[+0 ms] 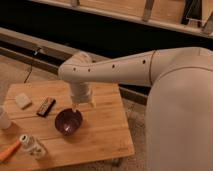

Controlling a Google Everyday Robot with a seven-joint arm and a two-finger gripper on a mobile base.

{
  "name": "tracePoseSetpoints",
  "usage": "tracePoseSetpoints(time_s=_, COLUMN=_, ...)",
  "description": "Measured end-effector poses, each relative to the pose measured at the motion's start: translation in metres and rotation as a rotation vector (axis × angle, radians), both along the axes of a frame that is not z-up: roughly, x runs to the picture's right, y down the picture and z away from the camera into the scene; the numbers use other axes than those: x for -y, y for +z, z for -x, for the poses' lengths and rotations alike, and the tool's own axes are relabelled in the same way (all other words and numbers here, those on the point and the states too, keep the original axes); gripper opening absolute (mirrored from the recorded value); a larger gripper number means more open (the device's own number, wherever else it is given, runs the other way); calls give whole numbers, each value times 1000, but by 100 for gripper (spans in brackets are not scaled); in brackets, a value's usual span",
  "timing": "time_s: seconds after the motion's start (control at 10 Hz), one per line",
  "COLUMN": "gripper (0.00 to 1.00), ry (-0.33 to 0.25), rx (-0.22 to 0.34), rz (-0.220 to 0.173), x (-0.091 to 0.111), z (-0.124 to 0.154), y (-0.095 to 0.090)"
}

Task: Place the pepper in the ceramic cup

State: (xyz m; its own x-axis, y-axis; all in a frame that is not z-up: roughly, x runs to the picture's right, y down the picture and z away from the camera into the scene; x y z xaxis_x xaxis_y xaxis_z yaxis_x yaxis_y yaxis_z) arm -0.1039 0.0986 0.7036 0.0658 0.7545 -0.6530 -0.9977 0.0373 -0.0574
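Observation:
The orange pepper (9,151) lies at the front left edge of the wooden table (100,135), partly cut off by the frame. The white ceramic cup (4,119) stands at the far left edge, only partly in view. My gripper (80,106) hangs from the white arm over the middle of the table, well above the dark purple bowl (68,121). It is well to the right of both the pepper and the cup, and holds nothing that I can see.
A clear small jar with a white cap (33,145) lies next to the pepper. A white sponge-like block (22,100) and a dark flat bar (46,106) lie at the back left. The table's right edge drops off near my base.

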Motion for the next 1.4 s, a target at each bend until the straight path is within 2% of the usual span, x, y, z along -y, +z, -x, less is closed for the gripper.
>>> tracePoseSetpoints(time_s=0.9, gripper=65, ry=0, rx=0, rz=0, x=0, z=0, y=0)
tracePoseSetpoints(time_s=1.0, gripper=65, ry=-13, rx=8, rz=-9, x=2, z=1, y=-2)
tracePoseSetpoints(time_s=1.2, gripper=65, ry=-80, rx=56, rz=-37, x=8, z=11, y=-14)
tracePoseSetpoints(time_s=1.3, gripper=65, ry=-145, rx=107, rz=-63, x=12, z=26, y=-26)
tracePoseSetpoints(time_s=1.4, gripper=65, ry=-186, rx=140, rz=-80, x=14, z=37, y=-36)
